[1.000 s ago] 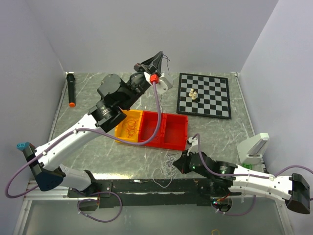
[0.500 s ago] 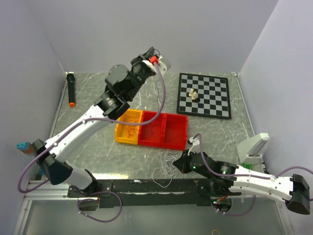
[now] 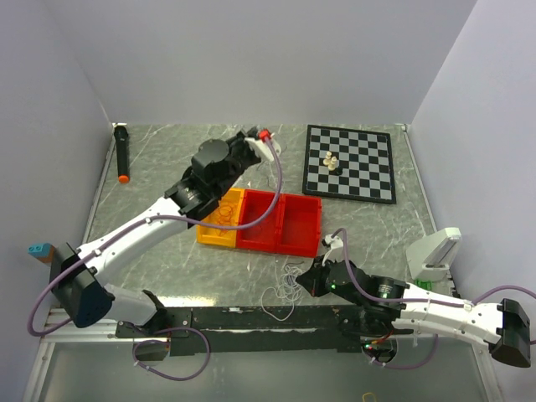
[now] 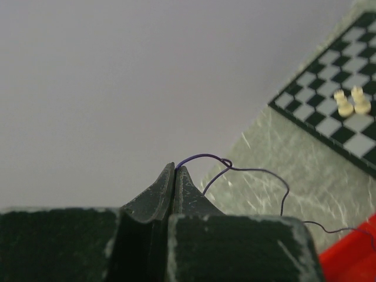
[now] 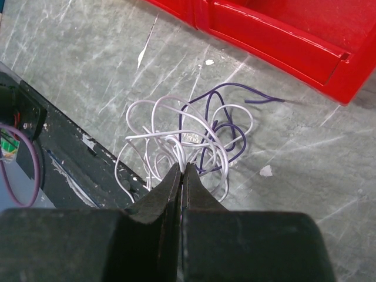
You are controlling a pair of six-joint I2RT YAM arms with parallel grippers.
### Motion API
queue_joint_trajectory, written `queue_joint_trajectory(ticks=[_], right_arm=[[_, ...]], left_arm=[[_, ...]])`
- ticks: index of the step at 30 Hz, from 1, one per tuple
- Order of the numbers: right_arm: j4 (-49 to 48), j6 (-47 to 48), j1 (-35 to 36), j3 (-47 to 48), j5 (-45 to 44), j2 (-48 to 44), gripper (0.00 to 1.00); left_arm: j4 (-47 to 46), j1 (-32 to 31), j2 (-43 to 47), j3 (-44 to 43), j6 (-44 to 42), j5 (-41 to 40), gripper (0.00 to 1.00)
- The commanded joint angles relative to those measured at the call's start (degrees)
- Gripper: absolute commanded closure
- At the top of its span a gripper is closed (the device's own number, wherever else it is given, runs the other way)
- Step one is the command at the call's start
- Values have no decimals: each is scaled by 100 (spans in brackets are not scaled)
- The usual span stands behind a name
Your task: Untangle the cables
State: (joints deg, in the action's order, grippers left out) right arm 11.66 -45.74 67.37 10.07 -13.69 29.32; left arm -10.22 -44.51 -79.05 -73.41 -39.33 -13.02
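Dangling off the clenched tips of the left pincer (image 4: 175,167), a purple wire (image 4: 258,171) loops right and down toward the red bin (image 4: 352,247). White and purple clump (image 5: 188,138) lies just ahead of the right pincer (image 5: 180,170), clamped shut at its near edge. On a strand? Can't tell. Risk: that thin wire slips free, or a pull tightens loops into knots.

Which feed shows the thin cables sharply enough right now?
Right wrist: white and purple cables crisp on the table, close fingers blurred. Left wrist: dark wire sharp against the plain wall. Top external: they barely resolve.
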Motion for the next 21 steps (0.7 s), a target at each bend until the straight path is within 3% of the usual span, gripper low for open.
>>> queue_joint_trajectory(ticks=[1, 7, 16, 21], right_arm=[[20, -146, 39, -31, -46, -110, 100], [100, -155, 39, -40, -37, -181, 100], [-32, -111, 39, 57, 51, 118, 100], [64, -137, 48, 66, 33, 21, 100]], left_arm=[[-244, 100, 354, 686, -13, -175, 99], [317, 144, 662, 898, 338, 96, 99], [2663, 127, 549, 476, 857, 2144, 99], [3052, 127, 224, 661, 795, 2268, 99]])
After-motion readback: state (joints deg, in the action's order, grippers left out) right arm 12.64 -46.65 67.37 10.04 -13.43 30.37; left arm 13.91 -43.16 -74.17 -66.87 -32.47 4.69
